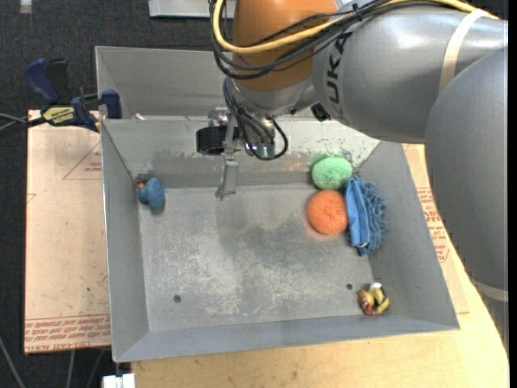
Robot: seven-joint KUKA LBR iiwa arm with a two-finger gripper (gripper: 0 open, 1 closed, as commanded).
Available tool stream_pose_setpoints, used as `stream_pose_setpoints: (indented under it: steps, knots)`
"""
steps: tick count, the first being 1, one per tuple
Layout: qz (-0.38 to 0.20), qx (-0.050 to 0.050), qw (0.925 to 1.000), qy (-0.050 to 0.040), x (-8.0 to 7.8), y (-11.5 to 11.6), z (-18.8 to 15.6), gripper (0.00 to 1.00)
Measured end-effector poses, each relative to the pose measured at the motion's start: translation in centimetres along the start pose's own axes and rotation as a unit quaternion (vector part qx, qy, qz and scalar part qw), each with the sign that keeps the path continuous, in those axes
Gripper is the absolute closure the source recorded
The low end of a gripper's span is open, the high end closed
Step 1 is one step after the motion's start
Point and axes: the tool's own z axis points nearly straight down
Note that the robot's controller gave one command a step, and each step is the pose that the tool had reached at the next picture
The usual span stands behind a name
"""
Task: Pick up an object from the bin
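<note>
My gripper (225, 187) hangs over the back middle of the bin, its tip just above the bare floor near the back wall. Its fingers look pressed together as one narrow bar, with nothing between them. A small blue lump (151, 193) lies to its left by the left wall. To its right, well apart from it, sit a green ball (332, 172) and an orange ball (326, 212).
A blue fringed cloth thing (364, 215) lies against the right side of the two balls. A small yellow and red toy (373, 300) rests in the front right corner. The arm and its orange cover hang over the back of the bin.
</note>
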Motion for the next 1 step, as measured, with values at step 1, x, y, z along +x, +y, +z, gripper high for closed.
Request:
stream_pose_setpoints:
  steps: [1]
  knots:
    - [0.001,0.000,1.0000,-0.0032,-0.07,-0.10,-0.54,0.00]
